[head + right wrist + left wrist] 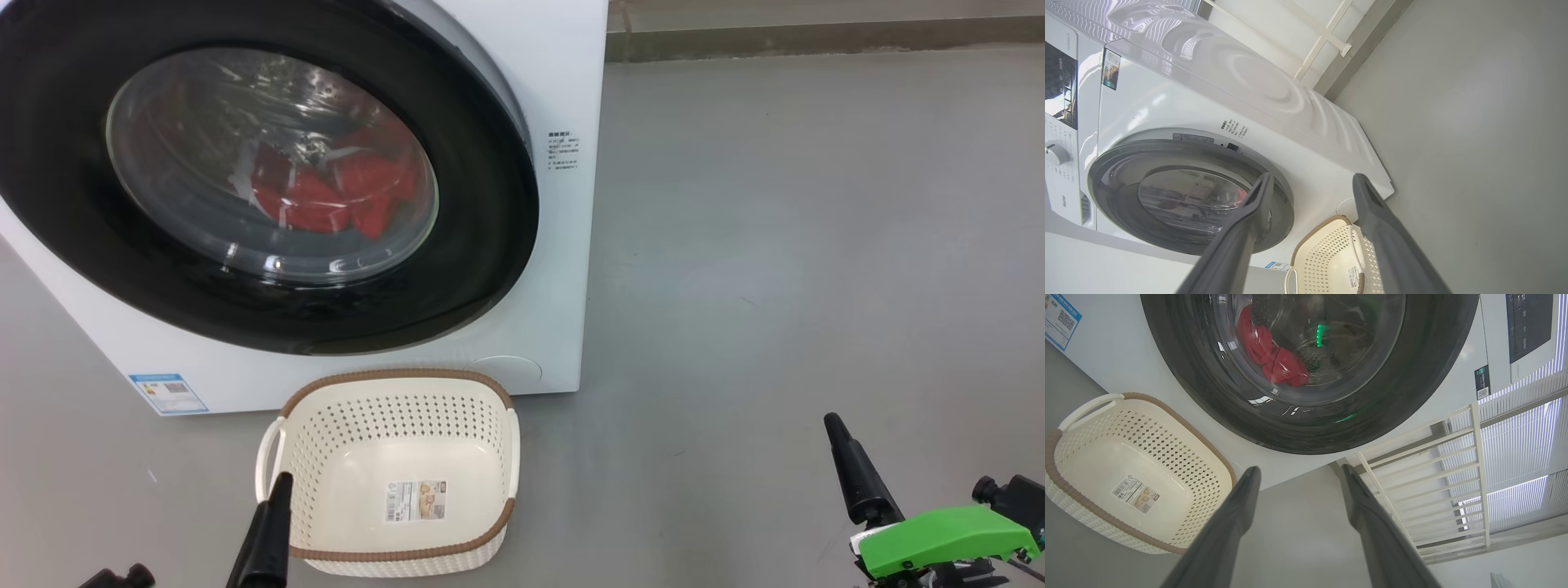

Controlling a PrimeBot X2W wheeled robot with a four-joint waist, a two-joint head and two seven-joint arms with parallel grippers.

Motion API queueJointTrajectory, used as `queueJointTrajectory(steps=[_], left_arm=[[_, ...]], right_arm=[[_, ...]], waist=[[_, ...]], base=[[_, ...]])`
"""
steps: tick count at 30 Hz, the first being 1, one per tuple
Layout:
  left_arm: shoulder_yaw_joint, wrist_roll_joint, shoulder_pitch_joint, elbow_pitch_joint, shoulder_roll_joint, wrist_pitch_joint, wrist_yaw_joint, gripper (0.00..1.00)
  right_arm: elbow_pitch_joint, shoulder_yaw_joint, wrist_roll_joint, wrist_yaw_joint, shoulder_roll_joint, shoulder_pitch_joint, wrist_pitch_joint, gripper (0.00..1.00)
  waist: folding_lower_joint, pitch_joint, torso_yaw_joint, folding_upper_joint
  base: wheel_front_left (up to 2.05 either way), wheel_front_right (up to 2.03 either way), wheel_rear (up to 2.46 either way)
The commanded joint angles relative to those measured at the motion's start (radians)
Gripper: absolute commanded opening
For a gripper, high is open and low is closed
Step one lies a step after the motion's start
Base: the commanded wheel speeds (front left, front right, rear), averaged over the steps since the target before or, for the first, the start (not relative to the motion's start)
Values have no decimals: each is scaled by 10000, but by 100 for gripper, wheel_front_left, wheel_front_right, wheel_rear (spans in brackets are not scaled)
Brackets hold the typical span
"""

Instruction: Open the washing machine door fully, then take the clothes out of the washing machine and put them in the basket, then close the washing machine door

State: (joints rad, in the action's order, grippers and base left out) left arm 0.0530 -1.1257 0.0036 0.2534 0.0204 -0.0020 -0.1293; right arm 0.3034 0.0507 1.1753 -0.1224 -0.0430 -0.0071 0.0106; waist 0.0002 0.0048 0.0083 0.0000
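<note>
The white washing machine stands at the left, its door standing slightly ajar. Red clothes show through the glass bowl, low in the drum. On the floor right in front sits the cream basket with nothing in it but its bottom sticker. My left gripper is open at the basket's near left corner, and the left wrist view has its fingers spread below the door, the clothes and the basket. My right gripper hangs open over bare floor at the lower right, holding nothing.
Grey floor stretches to the right of the machine up to a low kerb at the back. A white railing and window blinds stand beside the machine. The control panel and a knob sit above the door.
</note>
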Motion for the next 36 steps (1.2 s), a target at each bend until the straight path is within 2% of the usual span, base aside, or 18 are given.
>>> queueJointTrajectory(steps=[1, 36], left_arm=[[78, 484, -113, -375, 188, -140, -5, 100], [-146, 5281, 87, -831, 376, -1210, 164, 100]], right_arm=[[-340, -121, -439, -31, -210, -164, 149, 100], [-595, -462, -4786, -53, -372, 71, 1177, 100]], waist=[[-1, -3, 8, 0], [-1, 3, 50, 0]], base=[[0, 0, 0], [0, 0, 0]])
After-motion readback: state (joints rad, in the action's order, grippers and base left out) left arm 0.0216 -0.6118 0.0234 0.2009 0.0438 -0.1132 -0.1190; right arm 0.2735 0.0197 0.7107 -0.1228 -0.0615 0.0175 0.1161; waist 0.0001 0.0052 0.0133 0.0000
